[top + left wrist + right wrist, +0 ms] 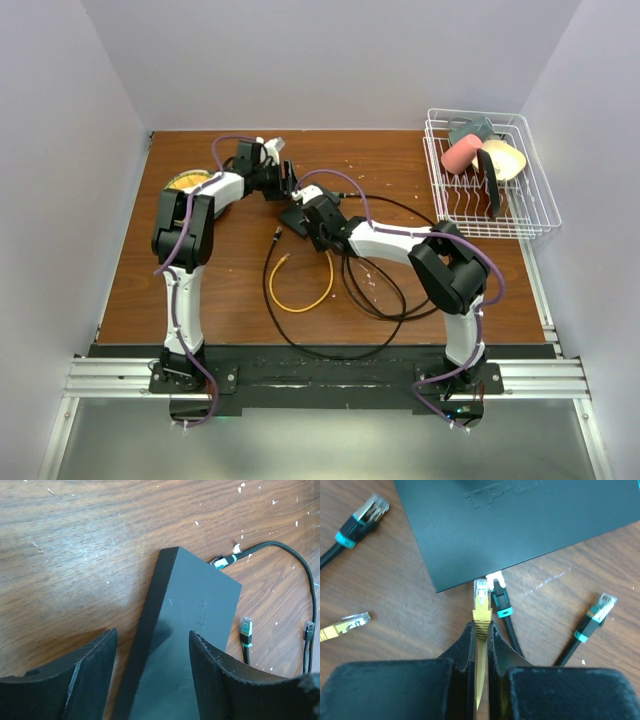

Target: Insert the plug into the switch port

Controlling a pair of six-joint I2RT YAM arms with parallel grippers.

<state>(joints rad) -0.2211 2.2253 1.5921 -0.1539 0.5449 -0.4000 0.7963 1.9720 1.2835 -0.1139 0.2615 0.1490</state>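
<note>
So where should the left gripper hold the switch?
Probably across the switch, on the two parallel sides behind its port edge, from above: it lies flat, and that keeps the ports clear for the yellow plug.

Robot lab: white enclosure walls point(330, 60), aluminium mounting rail point(320, 378).

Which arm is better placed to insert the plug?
Right. The right gripper is shut on the yellow plug, its tip at the port edge of the switch beside a black plug. The left gripper is open astride the switch, holding nothing.
</note>
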